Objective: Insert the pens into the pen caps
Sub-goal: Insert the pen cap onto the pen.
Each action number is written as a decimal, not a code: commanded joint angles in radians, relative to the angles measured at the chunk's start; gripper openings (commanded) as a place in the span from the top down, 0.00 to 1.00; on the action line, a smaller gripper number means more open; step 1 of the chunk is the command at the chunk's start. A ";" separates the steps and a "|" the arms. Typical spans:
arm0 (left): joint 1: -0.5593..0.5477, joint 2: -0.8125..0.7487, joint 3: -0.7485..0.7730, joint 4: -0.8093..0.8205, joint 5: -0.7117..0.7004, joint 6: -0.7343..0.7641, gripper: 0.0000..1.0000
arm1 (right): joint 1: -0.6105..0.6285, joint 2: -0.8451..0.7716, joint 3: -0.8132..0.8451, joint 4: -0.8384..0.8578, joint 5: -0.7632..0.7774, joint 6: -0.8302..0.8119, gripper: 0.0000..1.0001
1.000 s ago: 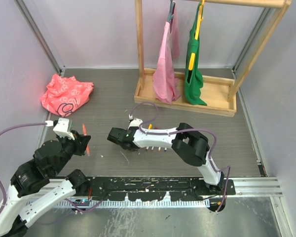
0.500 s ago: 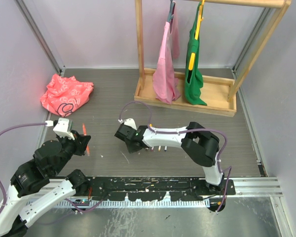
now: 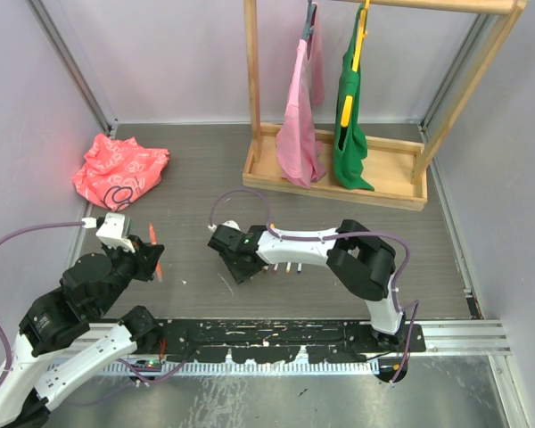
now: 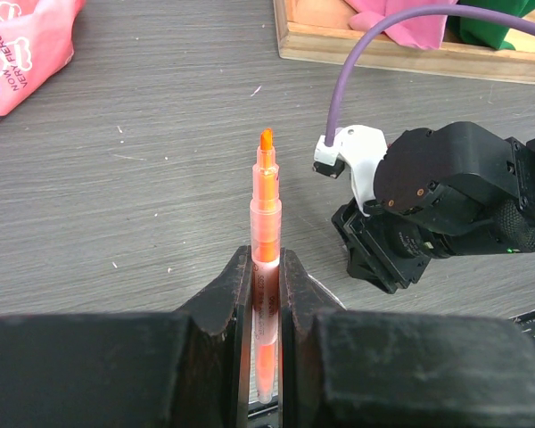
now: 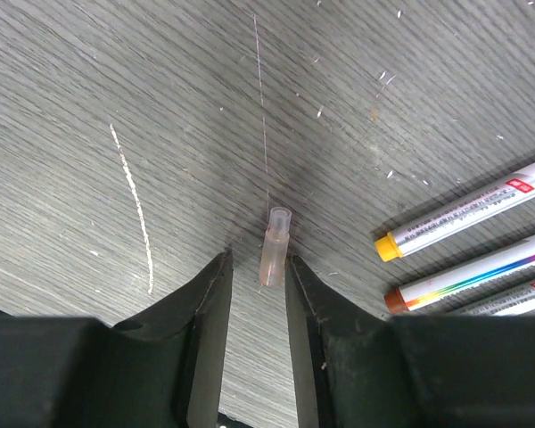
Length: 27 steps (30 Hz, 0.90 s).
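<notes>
My left gripper is shut on an orange pen, uncapped, its chisel tip pointing away over the table. In the top view that left gripper sits at the left with the orange pen in it. My right gripper is open and low over the table. A small pale translucent pen cap lies between its jaws, against the right fingertip and apart from the left one. In the top view the right gripper is mid-table.
Capped white pens lie right of the right gripper, one yellow-ended, one orange-ended, another below. A pink bag lies far left. A wooden rack with pink and green cloths stands at the back.
The right gripper has shifted to the right and slightly nearer, and its jaws have parted. The left arm and its pen have not moved.
</notes>
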 commanded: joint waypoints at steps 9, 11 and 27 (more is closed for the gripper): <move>0.001 0.009 0.002 0.024 -0.009 -0.008 1.00 | -0.005 0.071 0.088 -0.063 0.050 -0.017 0.65; 0.000 0.009 0.001 0.024 -0.009 -0.009 1.00 | -0.011 0.082 0.091 -0.064 0.051 -0.007 0.65; 0.000 0.023 -0.001 0.029 0.011 -0.006 1.00 | -0.012 -0.075 0.022 0.038 0.072 0.022 1.00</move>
